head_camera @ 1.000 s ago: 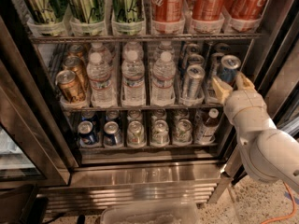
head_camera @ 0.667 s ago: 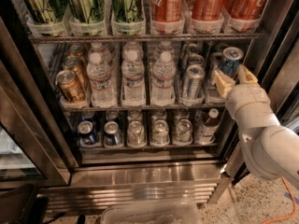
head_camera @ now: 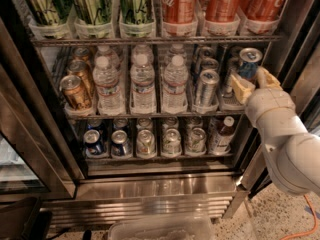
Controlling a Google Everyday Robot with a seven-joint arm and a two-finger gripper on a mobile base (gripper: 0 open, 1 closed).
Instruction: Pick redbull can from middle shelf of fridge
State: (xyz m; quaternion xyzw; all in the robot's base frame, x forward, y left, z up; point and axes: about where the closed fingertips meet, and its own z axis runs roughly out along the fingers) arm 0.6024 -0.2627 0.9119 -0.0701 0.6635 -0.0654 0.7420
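The fridge [head_camera: 155,186] stands open in front of me. Its middle shelf [head_camera: 150,115] holds gold cans, water bottles and slim cans in clear lane trays. The redbull can [head_camera: 248,62], blue and silver with a silver top, is at the right end of that shelf, lifted a little above its tray. My gripper [head_camera: 254,82] reaches in from the right, its yellow fingers [head_camera: 242,87] closed on the lower part of the can. The white arm [head_camera: 285,139] hides the shelf's right end.
Silver slim cans [head_camera: 205,86] stand just left of the held can, then water bottles [head_camera: 142,81] and gold cans [head_camera: 75,90]. Big green and red cans fill the rack above [head_camera: 165,38]. Short cans [head_camera: 145,141] sit below. The fridge frame [head_camera: 290,44] is close on the right. A clear bin [head_camera: 160,229] lies on the floor.
The gripper has moved up and to the right with the redbull can between its fingers. The can now sits higher than its neighbours.
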